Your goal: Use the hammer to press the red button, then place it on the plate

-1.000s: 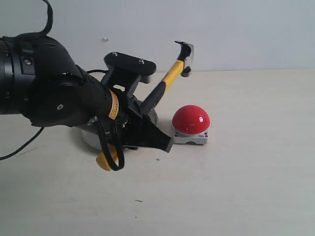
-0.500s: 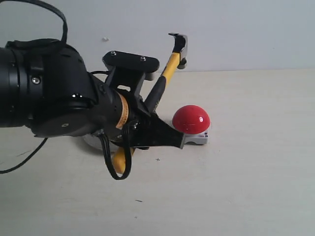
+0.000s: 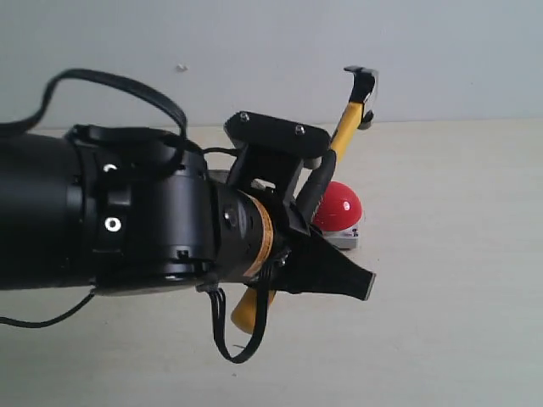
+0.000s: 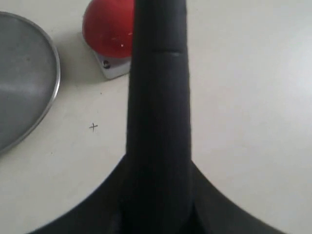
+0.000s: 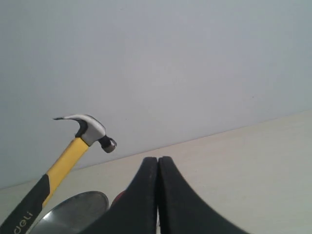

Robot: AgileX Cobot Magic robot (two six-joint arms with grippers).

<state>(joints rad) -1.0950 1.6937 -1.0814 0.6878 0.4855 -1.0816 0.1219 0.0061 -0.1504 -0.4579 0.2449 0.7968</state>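
One second on, the left arm had swung right and toward the exterior camera, filling much of the left and middle of that view. The left fingers [image 3: 356, 280] were clamped on the hammer [image 3: 339, 140] at the black part of its handle, with the yellow rounded end poking out below. The hammer's head had travelled right with the arm and stood high above the red button [image 3: 341, 206], clear of it. The button sat on the table [image 3: 458, 254], its left side covered by the arm where before I had seen the whole dome. The plate [image 4: 24, 73] had gone from the exterior view, hidden behind the arm. The left wrist view showed it lying near the button, not touching it, while the dark handle ran up the middle of that shot and blocked part of the dome. The right fingers [image 5: 155, 168] were pressed together, holding nothing.
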